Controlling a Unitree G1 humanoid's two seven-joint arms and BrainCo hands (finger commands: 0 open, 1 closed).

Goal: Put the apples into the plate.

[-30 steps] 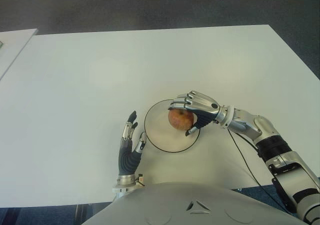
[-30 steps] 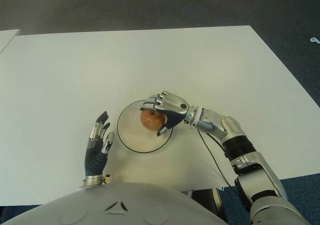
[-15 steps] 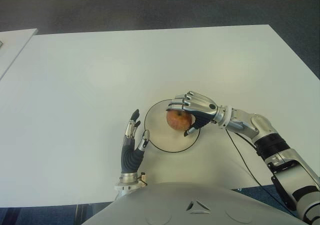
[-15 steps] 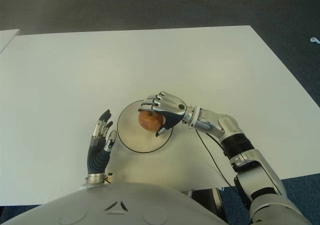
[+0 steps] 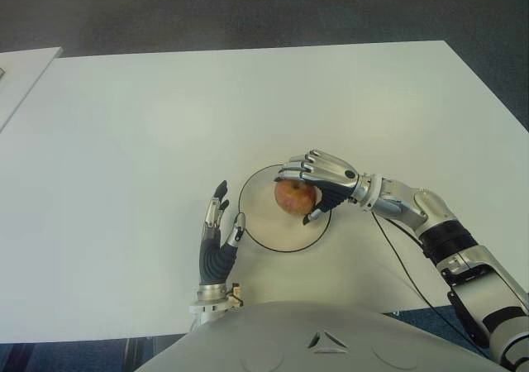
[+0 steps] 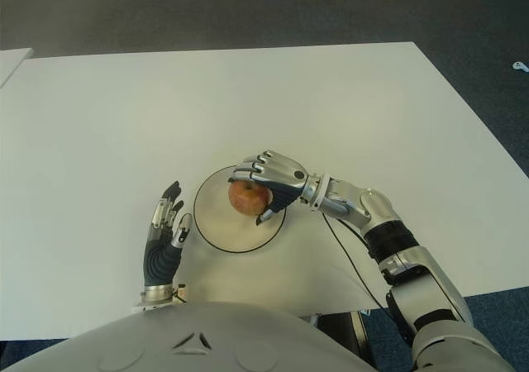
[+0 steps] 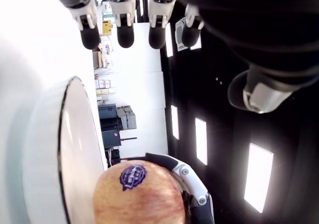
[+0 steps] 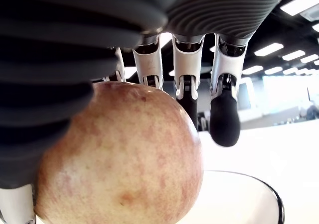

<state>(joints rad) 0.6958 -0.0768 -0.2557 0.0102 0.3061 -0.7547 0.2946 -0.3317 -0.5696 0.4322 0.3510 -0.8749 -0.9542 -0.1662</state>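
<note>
Right hand clamped on apple, now slightly further over plate; left hand (fingers spread) beside plate

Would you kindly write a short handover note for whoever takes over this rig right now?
Right hand: shut on the apple, over the plate.
Left hand: open, holding nothing, beside the plate on its left.
Done: the apple is brought to the plate, which sits on the white table.
Left: release the apple; whether it already touches the plate cannot be told. No other apple is in view.
</note>
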